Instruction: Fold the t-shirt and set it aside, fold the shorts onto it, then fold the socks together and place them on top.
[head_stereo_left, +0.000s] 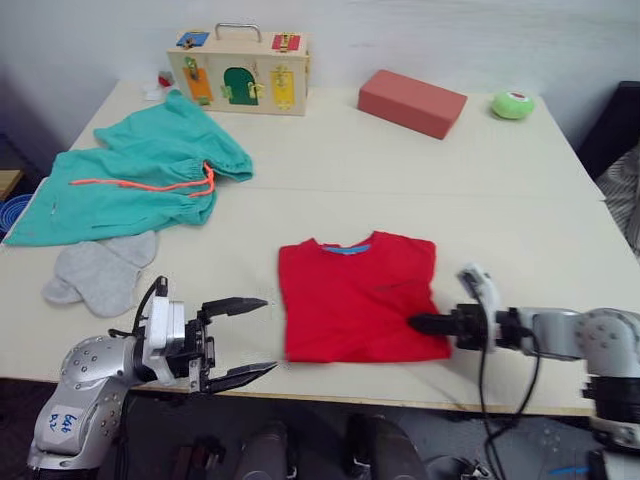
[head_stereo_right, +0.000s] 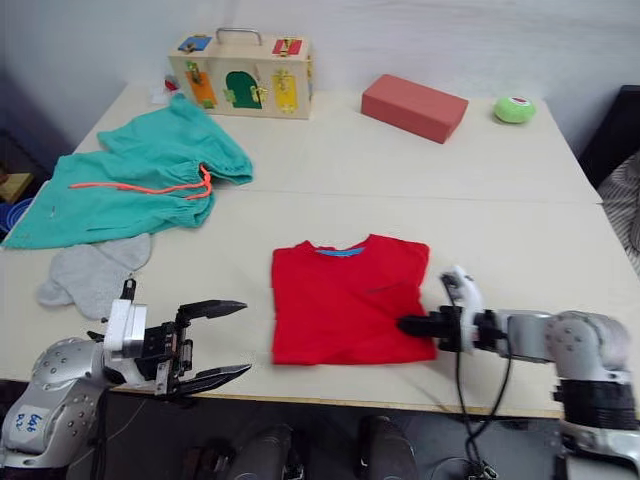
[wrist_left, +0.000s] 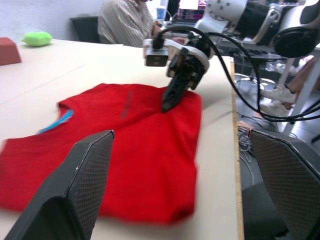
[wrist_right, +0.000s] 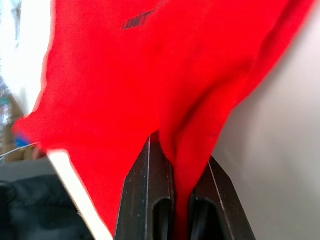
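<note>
Two claws at the t-shirt

Right claw (head_stereo_left: 415, 323) pinches the folded t-shirt's (head_stereo_left: 358, 297) near right edge on the tabletop (head_stereo_left: 520, 215). Left claw (head_stereo_left: 256, 337) hovers wide apart and empty, beside its left edge. Shorts (head_stereo_left: 140, 180) and socks (head_stereo_left: 100, 272) lie farther left.

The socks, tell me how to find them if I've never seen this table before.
Start at the table's left side, where the teal shorts with an orange drawstring lie. The socks sit just nearer the robot, partly tucked under the shorts' edge. They are the small, plain light grey soft pieces, far smaller than the shorts.
</note>
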